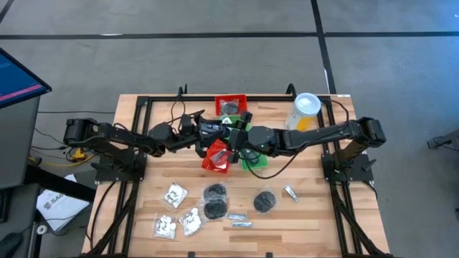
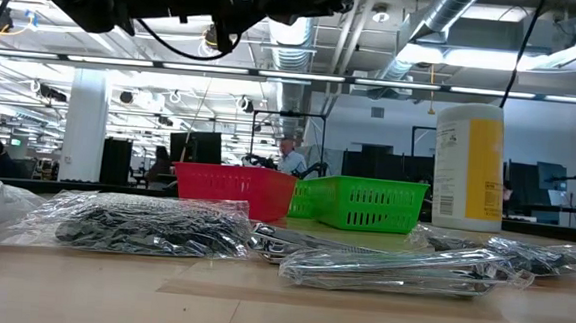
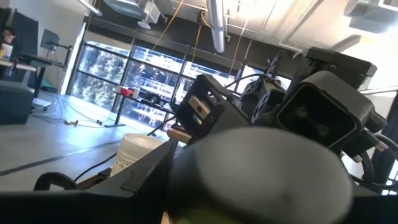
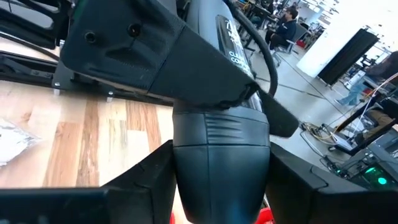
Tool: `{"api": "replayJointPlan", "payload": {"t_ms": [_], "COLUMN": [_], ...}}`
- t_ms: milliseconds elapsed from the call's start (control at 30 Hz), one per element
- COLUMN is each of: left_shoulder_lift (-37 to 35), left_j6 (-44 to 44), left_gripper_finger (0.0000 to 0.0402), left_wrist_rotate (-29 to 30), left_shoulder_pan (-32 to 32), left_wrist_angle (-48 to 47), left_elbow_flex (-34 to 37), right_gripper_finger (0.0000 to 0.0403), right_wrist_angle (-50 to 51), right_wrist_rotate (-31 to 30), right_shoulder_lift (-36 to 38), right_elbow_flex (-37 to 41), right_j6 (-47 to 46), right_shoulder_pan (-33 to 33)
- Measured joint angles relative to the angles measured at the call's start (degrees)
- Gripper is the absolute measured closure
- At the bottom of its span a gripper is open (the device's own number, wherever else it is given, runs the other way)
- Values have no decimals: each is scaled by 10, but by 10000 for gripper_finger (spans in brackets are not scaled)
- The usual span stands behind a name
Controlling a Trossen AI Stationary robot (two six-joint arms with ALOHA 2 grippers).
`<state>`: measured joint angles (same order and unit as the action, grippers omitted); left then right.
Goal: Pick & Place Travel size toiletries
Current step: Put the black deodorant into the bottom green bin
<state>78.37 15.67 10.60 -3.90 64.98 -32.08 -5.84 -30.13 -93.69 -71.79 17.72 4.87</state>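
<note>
Looking at it, both grippers (image 1: 233, 143) bunch over the 4 baskets (image 1: 231, 106) mid-table, jaws impossible to read from above, while the toiletries (image 1: 215, 202) lie along the front edge, roughly equidistant from either arm.

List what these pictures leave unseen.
- Left hand and right hand, high view: they overlap; fingers and any load unreadable.
- Red basket contents, high view: dark, too small.
- Green baskets, high view: mostly under the right arm.
- Both wrist views: partly blocked by the bottle between the fingers.
</note>
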Motion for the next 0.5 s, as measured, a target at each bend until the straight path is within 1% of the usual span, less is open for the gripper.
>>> {"api": "replayJointPlan", "payload": {"t_ms": [200,300,400,467,500], "left_shoulder_lift": [-2,-16,-43,-68,-81], "left_j6": [-21,-43,-79,-84,-84], "left_gripper_finger": [159,153,152,152,152], "left_wrist_rotate": [5,6,6,5,6], "left_shoulder_pan": [0,0,0,-1,-2], "left_wrist_angle": [1,2,-7,-6,-10], "left_elbow_flex": [0,1,3,13,20], "right_gripper_finger": [219,219,219,219,219], "right_wrist_angle": [18,56,99,120,146], "right_wrist_rotate": [-33,-39,-44,-46,-47], "right_shoulder_lift": [10,23,38,47,53], "right_elbow_flex": [-1,0,1,0,0], "right_j6": [-13,-27,-42,-57,-68], "right_shoulder_pan": [2,0,2,5,6]}}
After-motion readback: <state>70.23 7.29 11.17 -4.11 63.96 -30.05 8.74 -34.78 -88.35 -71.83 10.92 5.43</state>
